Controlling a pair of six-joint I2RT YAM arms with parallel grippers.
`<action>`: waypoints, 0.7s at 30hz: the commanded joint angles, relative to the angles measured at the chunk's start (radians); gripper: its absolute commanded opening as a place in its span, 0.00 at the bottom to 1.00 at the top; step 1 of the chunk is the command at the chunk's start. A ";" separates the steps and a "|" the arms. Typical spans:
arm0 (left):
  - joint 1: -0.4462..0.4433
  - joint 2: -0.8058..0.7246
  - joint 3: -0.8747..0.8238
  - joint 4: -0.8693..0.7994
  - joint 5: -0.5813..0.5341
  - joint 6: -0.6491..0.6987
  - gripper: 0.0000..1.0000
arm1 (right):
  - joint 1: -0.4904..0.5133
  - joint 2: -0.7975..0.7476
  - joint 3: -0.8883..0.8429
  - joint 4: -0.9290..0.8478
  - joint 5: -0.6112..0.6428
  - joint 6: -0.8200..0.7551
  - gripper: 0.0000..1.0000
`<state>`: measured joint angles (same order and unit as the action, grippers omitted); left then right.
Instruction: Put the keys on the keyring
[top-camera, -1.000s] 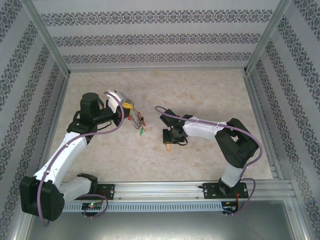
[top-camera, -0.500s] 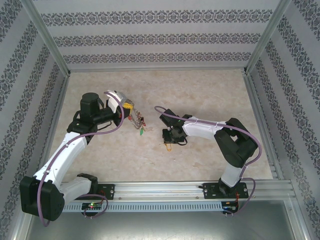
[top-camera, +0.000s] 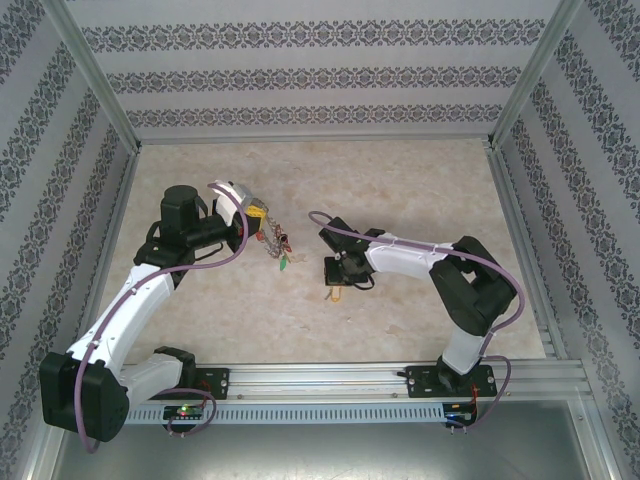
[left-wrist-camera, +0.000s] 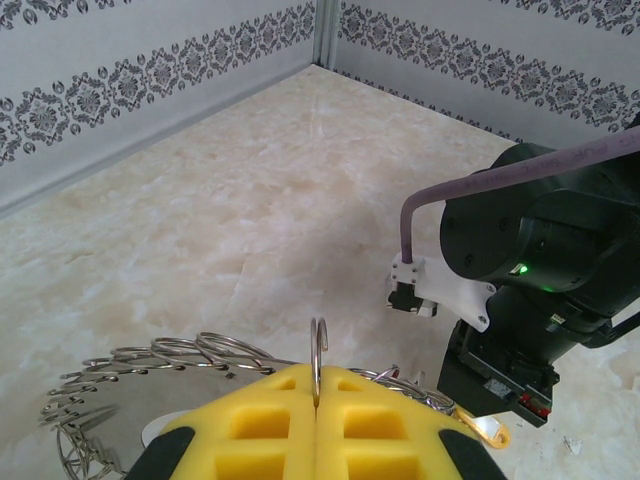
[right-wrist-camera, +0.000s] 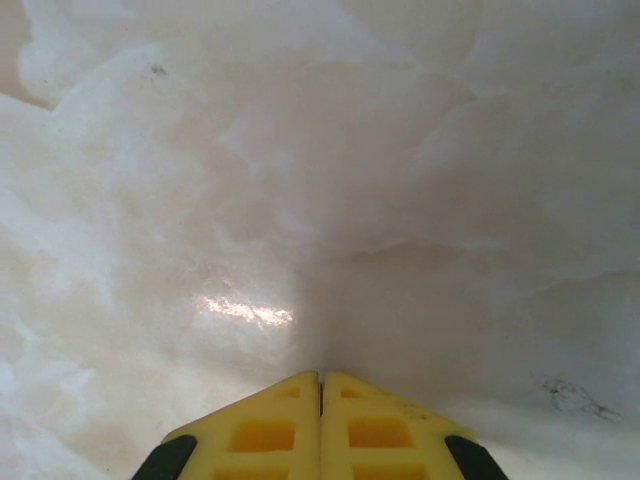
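While the left hand (top-camera: 256, 214) is clenched on the keyring (top-camera: 276, 246), its yellow pads (left-wrist-camera: 265, 425) meet around one upright loop of the ring's wire. The rest of the ring, crowded with silvery keys and wire loops, fans out to the left in the left wrist view. Seen from above, the keyring hangs off that hand's tip, left of the middle of the marbled surface (top-camera: 420, 180), with red and green tags among the keys. To its right, near but apart, the right hand (top-camera: 336, 277) points down at the surface, clenched: its pads (right-wrist-camera: 385, 435) press flat together and nothing shows between them. A key with a tan-orange tag (top-camera: 335, 293) lies just at the near side of that hand's tip; whether the hand touches it cannot be told.
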<state>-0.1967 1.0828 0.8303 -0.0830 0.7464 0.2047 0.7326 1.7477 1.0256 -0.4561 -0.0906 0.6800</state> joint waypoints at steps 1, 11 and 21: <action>-0.017 -0.005 0.006 0.013 0.058 0.027 0.00 | -0.012 -0.128 -0.033 0.042 0.014 -0.099 0.04; -0.158 0.080 0.095 -0.132 0.255 0.234 0.00 | -0.088 -0.615 -0.214 0.209 -0.351 -0.616 0.00; -0.254 0.122 0.104 -0.107 0.261 0.258 0.00 | -0.107 -0.841 -0.330 0.232 -0.453 -0.909 0.00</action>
<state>-0.4324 1.1973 0.8936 -0.1955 0.9684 0.4236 0.6304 0.9047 0.7109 -0.2279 -0.5209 -0.1192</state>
